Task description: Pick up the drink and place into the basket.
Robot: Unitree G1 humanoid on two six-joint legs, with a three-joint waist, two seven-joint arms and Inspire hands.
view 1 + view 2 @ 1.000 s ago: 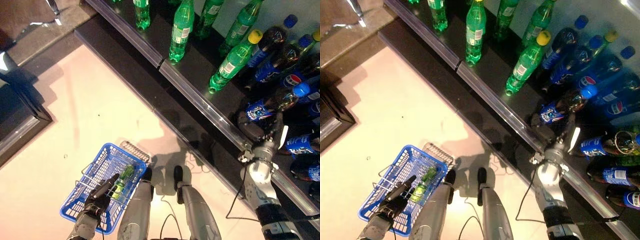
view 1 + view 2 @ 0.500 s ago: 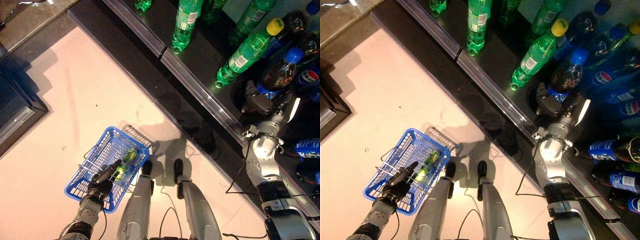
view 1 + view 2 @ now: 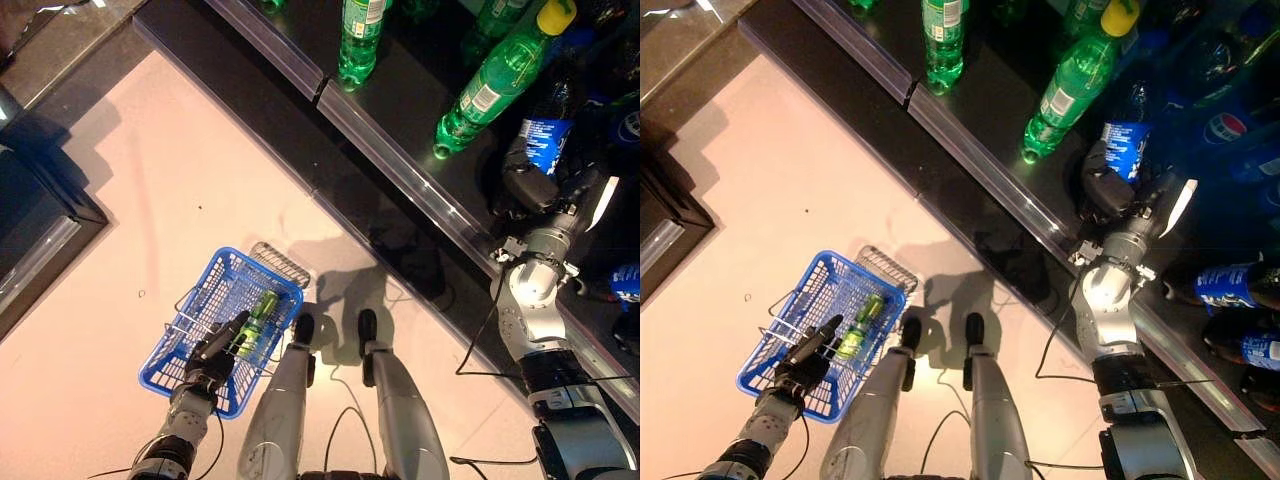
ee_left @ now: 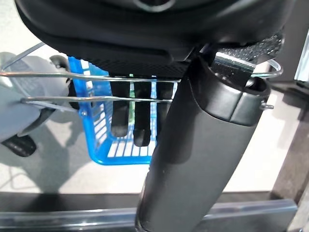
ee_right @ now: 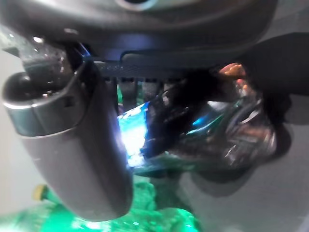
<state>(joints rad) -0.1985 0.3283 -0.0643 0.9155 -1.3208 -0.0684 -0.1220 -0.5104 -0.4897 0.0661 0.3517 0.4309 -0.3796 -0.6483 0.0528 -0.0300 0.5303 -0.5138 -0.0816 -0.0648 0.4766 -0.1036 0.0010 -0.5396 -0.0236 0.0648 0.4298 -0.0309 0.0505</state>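
Drink nearly in hand: your right hand [image 3: 1110, 190] is closing round a dark cola bottle [image 3: 1125, 150] with a blue label, up over the shelf [image 3: 400, 110] among the other bottles. In the right wrist view the bottle's label and dark body sit between the thumb and the fingers, so the grasp looks nearly made. I judge you are at the grasping step: not yet picked or delivered.

Your left hand [image 3: 215, 350] has its fingers hooked through the wire handles of the blue basket [image 3: 175, 375], which hangs low on your left side, well apart from the right hand. A green bottle [image 3: 255, 320] already lies inside it.

Next, you would need to finish the grasp, swing the right arm across and down over the basket's opening, clear of the handles, then release.
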